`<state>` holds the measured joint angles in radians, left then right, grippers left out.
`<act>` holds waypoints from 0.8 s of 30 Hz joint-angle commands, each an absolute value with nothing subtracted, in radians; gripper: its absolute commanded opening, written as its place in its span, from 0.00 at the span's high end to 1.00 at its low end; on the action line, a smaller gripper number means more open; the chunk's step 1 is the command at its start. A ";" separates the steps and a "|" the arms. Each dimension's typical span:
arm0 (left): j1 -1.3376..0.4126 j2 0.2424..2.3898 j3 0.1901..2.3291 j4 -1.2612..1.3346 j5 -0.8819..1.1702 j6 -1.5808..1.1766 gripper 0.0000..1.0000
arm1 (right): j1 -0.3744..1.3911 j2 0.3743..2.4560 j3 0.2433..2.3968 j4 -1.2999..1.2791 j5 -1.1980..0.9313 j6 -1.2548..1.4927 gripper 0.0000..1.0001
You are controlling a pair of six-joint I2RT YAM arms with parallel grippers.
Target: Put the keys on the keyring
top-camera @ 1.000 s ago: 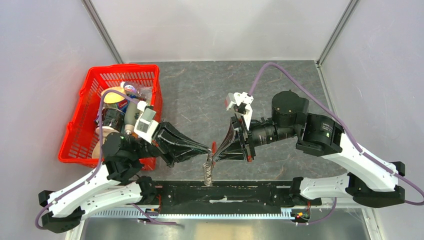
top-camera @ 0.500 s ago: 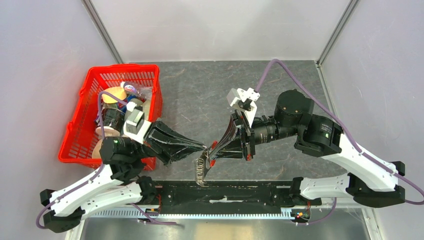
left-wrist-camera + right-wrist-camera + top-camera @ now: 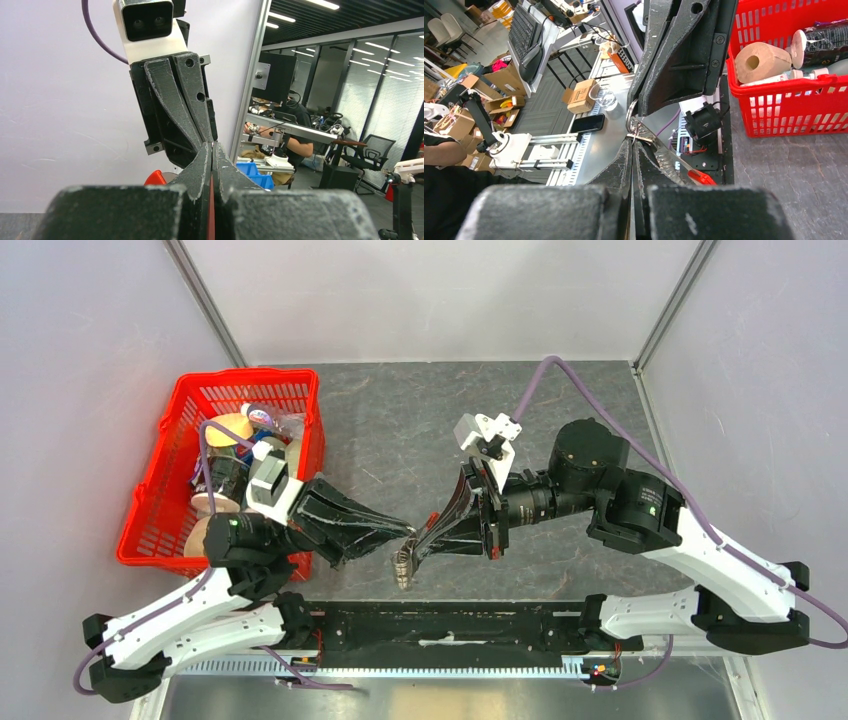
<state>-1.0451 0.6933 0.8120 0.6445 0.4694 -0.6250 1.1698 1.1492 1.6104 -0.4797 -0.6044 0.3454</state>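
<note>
Both grippers meet tip to tip above the near middle of the table. My left gripper (image 3: 410, 532) (image 3: 213, 145) is shut, with the red strip (image 3: 211, 200) of the keyring showing between its jaws. The keyring (image 3: 402, 565) hangs below the tips as a grey jagged loop. In the right wrist view it is a grey metal strip (image 3: 664, 152) ending in a red tip (image 3: 701, 176). My right gripper (image 3: 419, 544) (image 3: 632, 142) is shut on the keys (image 3: 636, 134), a thin silver piece at its tips by small rings. The black fob is hidden.
A red basket (image 3: 160, 510) (image 3: 784, 95) holding paper rolls, a bottle and packets stands at the left, close behind my left arm. A black rail (image 3: 450, 625) runs along the near edge just below the keyring. Grey walls enclose the table.
Both grippers have shifted slightly left and away from the near rail, still tip to tip. The hanging keyring has risen with them. Both stay shut.
</note>
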 commanded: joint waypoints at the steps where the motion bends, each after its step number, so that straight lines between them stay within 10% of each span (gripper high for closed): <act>1: -1.045 0.694 0.815 0.754 0.392 -0.652 0.98 | 1.189 1.152 1.633 -0.451 -0.626 0.350 1.00; 13: -1.044 0.704 0.811 0.849 0.462 -0.705 0.98 | 1.189 1.140 1.626 -0.460 -0.568 0.343 1.00; 24: -1.045 0.686 0.790 0.834 0.466 -0.701 0.98 | 1.189 1.069 1.599 -0.503 -0.479 0.329 0.59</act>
<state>-1.0451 0.7010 0.7952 0.7807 0.4793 -0.6834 1.1828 1.1271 1.6070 -0.4900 -0.5331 0.3470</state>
